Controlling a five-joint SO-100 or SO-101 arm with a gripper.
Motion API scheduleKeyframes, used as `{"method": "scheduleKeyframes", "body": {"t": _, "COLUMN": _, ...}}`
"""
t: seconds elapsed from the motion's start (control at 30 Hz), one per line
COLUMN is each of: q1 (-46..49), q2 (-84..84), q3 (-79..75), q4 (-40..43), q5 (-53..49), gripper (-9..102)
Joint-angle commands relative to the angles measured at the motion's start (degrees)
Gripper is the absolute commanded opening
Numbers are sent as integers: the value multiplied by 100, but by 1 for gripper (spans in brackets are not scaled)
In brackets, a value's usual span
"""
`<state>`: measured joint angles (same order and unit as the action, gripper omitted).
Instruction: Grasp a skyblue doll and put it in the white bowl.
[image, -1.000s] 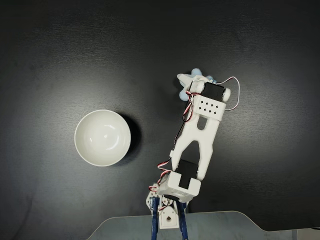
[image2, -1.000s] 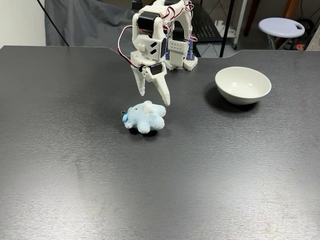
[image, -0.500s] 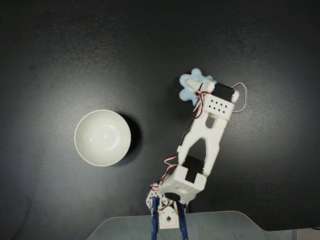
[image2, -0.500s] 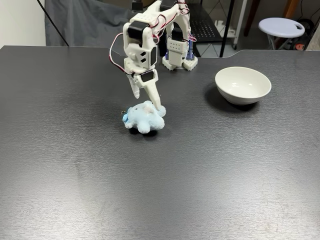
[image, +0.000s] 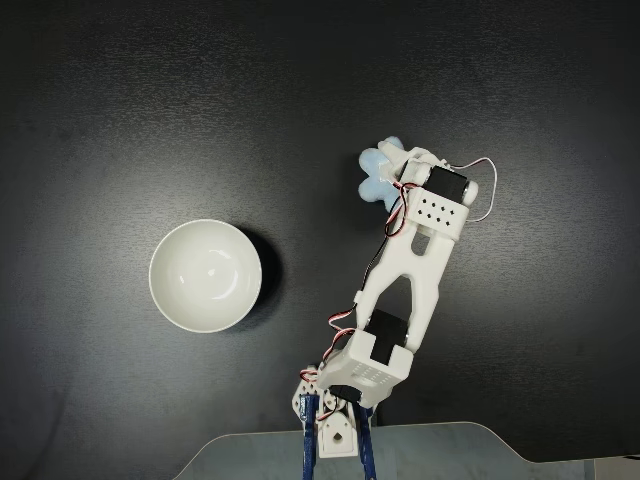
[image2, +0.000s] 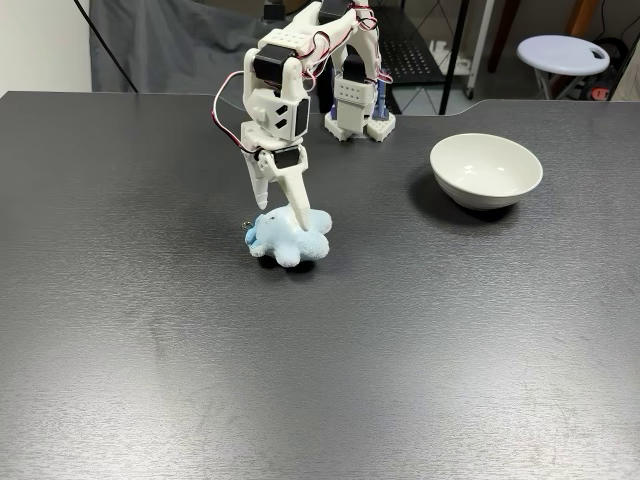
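The fixed side view is showing, from left to right, the gripper (image2: 281, 213) reaching down over the skyblue doll (image2: 290, 238) lying on the dark table (image2: 150, 350), fingers still open, while the white bowl (image2: 486, 170) is sitting well apart, a stool (image2: 563, 52) behind it.

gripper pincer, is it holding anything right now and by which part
Nothing is lifted. The pincer has its open fingertips just over the skyblue doll, which lies on the table. It has not clamped the plush.
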<state>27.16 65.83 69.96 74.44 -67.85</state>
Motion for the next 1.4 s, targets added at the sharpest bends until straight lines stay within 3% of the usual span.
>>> {"method": "scheduleKeyframes", "body": {"t": 0.0, "q1": -176, "q2": 123, "q3": -237, "q4": -44, "q5": 44, "gripper": 52}}
{"method": "scheduleKeyframes", "body": {"t": 0.27, "q1": -527, "q2": 141, "q3": 536, "q4": -114, "q5": 35, "gripper": 52}}
{"method": "scheduleKeyframes", "body": {"t": 0.93, "q1": -264, "q2": 237, "q3": 527, "q4": -141, "q5": 220, "gripper": 52}}
{"method": "scheduleKeyframes", "body": {"t": 1.13, "q1": -114, "q2": 193, "q3": 571, "q4": -721, "q5": 756, "gripper": 52}}
{"method": "scheduleKeyframes", "body": {"t": 1.37, "q1": -167, "q2": 141, "q3": 580, "q4": -738, "q5": 765, "gripper": 51}}
